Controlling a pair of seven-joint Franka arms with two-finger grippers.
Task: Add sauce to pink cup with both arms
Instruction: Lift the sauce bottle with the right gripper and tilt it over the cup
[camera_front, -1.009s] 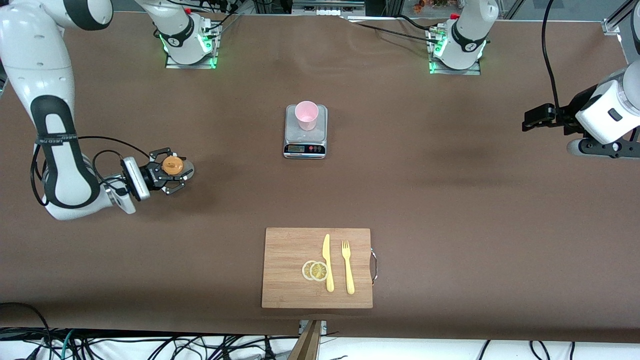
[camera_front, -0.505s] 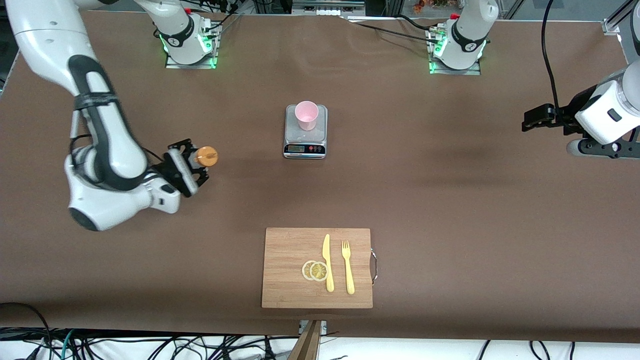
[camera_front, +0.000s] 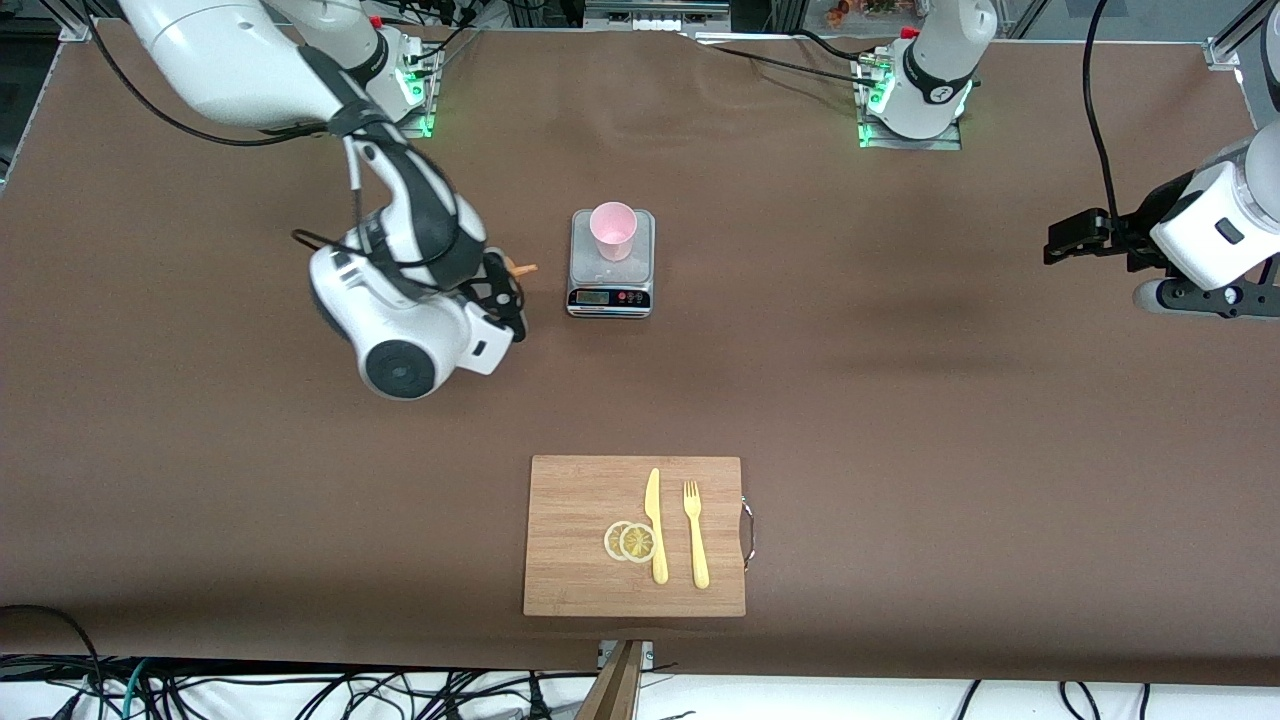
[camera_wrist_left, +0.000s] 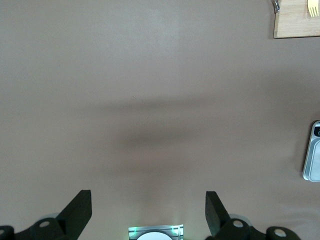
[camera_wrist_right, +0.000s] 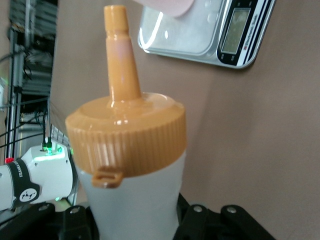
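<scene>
Gripping sauce (camera_wrist_right: 132, 165) | right gripper (camera_front: 497, 285) jaws | beside pink cup (camera_front: 613, 230)

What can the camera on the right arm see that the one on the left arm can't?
Only the right wrist view shows the sauce, held in the right tool, and a sliver of the pink cup. Only the left wrist view shows the open left tool and a corner of the board. Both show the scale and table.
</scene>
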